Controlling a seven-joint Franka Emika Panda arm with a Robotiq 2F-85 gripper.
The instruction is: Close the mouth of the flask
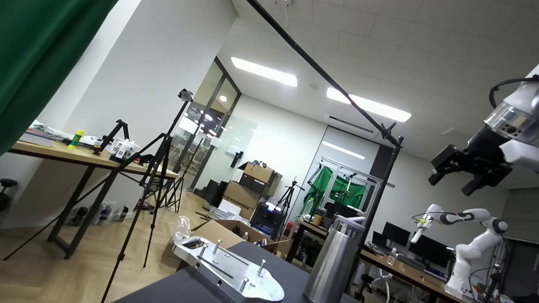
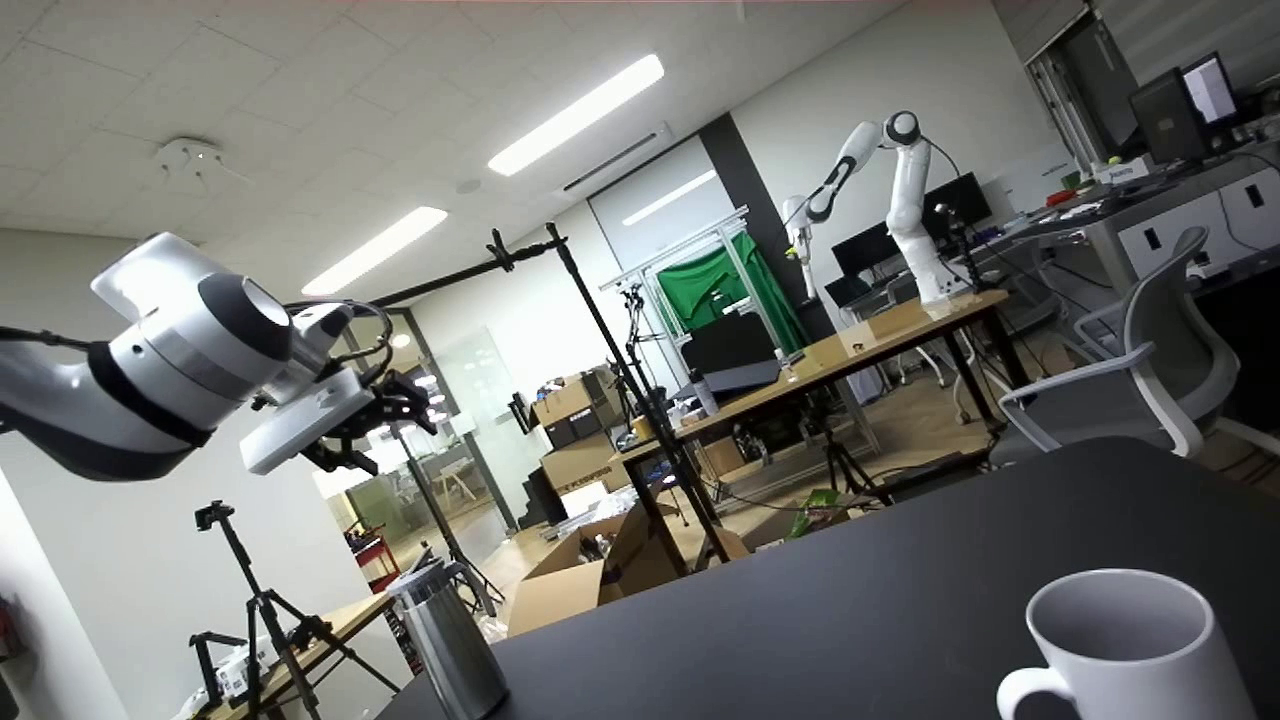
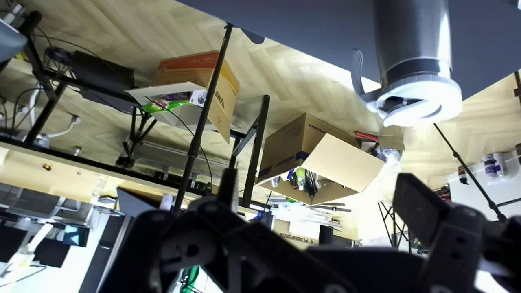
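Observation:
The flask (image 1: 330, 263) is a tall silver-grey metal cylinder standing upright on the dark table. It also shows in an exterior view (image 2: 452, 650) and in the wrist view (image 3: 413, 38), where the picture is upside down. Its mouth (image 3: 421, 101) has a pale round top with a dark gap at one side and a handle. The top also shows in both exterior views (image 1: 349, 226) (image 2: 425, 580). My gripper (image 1: 450, 186) is open and empty, high above the table and apart from the flask. Its fingers (image 3: 317, 179) are wide apart in the wrist view.
A flat silver-white device (image 1: 229, 271) with upright bolts lies on the table beside the flask. A white mug (image 2: 1130, 660) stands on the dark table (image 2: 850, 610). A black stand pole (image 1: 379, 193) rises behind the flask. An open cardboard box (image 3: 342, 162) is on the floor beyond.

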